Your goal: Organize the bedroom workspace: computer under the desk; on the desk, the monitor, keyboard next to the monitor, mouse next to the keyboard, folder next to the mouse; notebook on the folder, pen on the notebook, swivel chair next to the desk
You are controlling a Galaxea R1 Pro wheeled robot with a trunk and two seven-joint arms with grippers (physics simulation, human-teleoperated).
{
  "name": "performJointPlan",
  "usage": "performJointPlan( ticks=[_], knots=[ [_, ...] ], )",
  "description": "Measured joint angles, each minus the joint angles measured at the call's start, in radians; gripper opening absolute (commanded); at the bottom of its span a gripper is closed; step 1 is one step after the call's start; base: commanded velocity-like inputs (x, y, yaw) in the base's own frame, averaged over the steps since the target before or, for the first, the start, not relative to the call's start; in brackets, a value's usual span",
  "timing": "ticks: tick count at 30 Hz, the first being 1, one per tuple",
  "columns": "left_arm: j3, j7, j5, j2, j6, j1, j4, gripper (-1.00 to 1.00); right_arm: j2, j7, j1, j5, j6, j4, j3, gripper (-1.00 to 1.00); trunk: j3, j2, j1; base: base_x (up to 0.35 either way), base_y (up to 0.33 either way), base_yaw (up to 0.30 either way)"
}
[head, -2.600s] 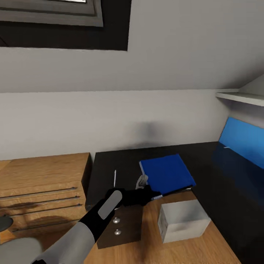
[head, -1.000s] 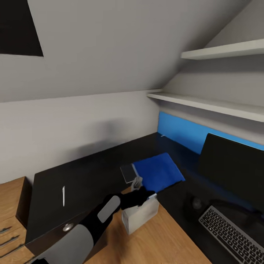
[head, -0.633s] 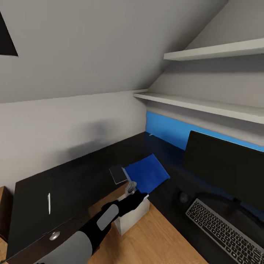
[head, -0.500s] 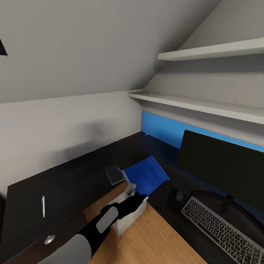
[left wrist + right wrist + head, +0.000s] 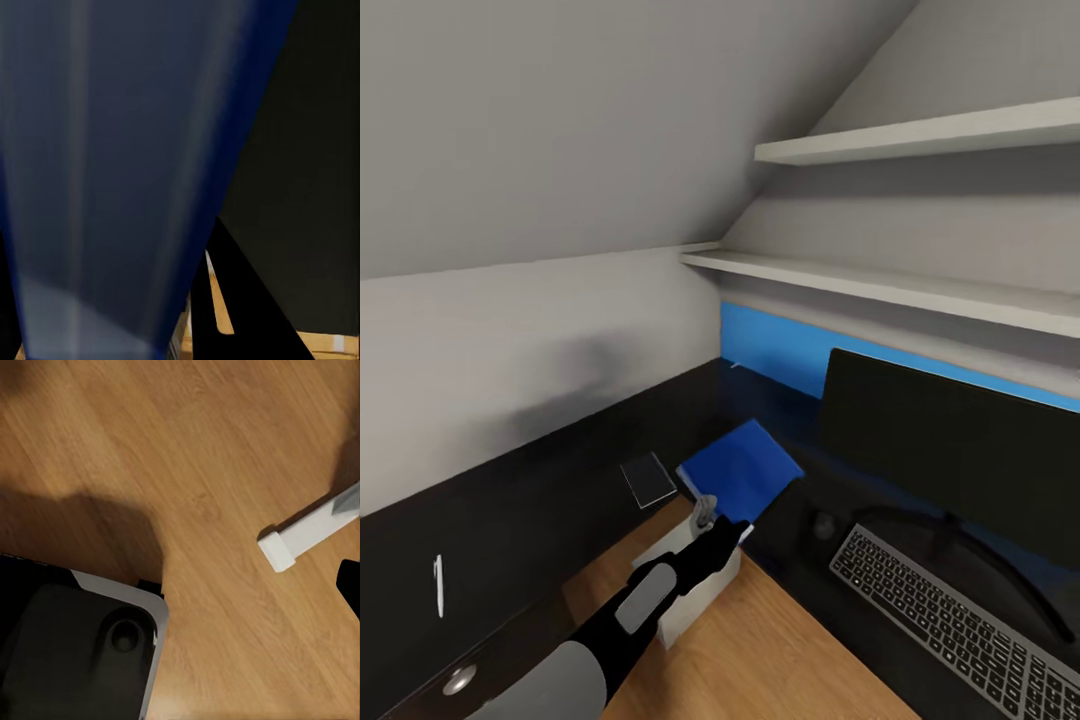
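walls: grey, one slanted (image 5: 560, 120) | shelves: two white ones (image 5: 920, 135) | wall panel: long, blue (image 5: 780, 350) | floor: light wood (image 5: 780, 660)

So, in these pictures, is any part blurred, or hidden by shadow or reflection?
Head view: sharp; a soft grey shadow lies on the wall above the desk, whose glossy top mirrors the blue wall panel. Left wrist view: the folder is very near, smeared and out of focus. Right wrist view: sharp, with a broad dark shadow on the wood floor.
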Motion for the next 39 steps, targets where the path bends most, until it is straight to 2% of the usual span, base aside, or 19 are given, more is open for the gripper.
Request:
performJointPlan(
  ticks=[2, 5, 10, 14, 21, 22, 24, 25, 27, 39],
  knots=[
    [0.002, 0.001, 0.014, 0.001, -0.001, 0.0, 0.002, -1.0, 0.0, 0.001, 0.0, 0.0, 0.0, 0.0, 0.0, 1.0, -0.006, -0.014, 0.008, 0.0, 0.0, -0.01],
    [0.016, 0.003, 0.055, 0.008, -0.002, 0.0, 0.008, -1.0, -0.001, 0.003, 0.0, 0.0, -0.001, 0.0, 0.0, 1.0, -0.016, -0.035, 0.019, 0.0, 0.0, -0.004],
    [0.034, 0.004, 0.08, 0.007, -0.001, 0.0, 0.052, -1.0, -0.001, 0.002, -0.001, 0.0, 0.0, 0.0, 0.001, 1.0, -0.032, -0.07, 0.038, 0.0, 0.0, -0.005],
    [0.036, 0.003, 0.083, 0.007, -0.004, 0.0, 0.093, -1.0, 0.0, 0.001, -0.001, -0.001, 0.001, 0.0, 0.001, 1.0, -0.044, -0.098, 0.054, 0.0, 0.0, -0.157],
    [0.039, -0.01, 0.085, 0.01, -0.007, -0.001, 0.111, -1.0, -0.001, 0.003, -0.001, -0.001, -0.001, 0.0, 0.001, 1.0, -0.066, -0.147, 0.081, 0.0, 0.0, -0.212],
    [0.042, -0.012, 0.088, 0.015, -0.038, -0.002, 0.103, -1.0, -0.001, 0.003, -0.001, 0.0, -0.001, 0.0, 0.001, 1.0, -0.069, -0.155, 0.084, 0.0, 0.0, -0.031],
    [0.041, -0.011, 0.087, 0.018, -0.045, -0.001, 0.101, -1.0, -0.001, 0.003, 0.0, 0.0, -0.001, 0.0, 0.001, 1.0, -0.076, -0.169, 0.092, 0.0, 0.0, -0.014],
    [0.044, -0.01, 0.087, 0.018, -0.046, -0.001, 0.101, -1.0, -0.001, 0.003, 0.0, 0.0, -0.001, 0.0, 0.001, 1.0, -0.079, -0.176, 0.096, 0.0, 0.0, -0.006],
    [0.082, -0.012, 0.087, 0.02, -0.046, -0.002, 0.1, -1.0, -0.001, 0.002, -0.001, 0.0, -0.001, 0.0, 0.002, 1.0, -0.085, -0.19, 0.104, 0.0, 0.0, -0.002],
    [0.094, -0.011, 0.089, 0.024, -0.034, -0.015, 0.096, -1.0, 0.0, 0.002, 0.0, 0.0, -0.001, 0.0, 0.003, 1.0, -0.123, -0.274, 0.15, 0.0, 0.0, 0.0]
  ],
)
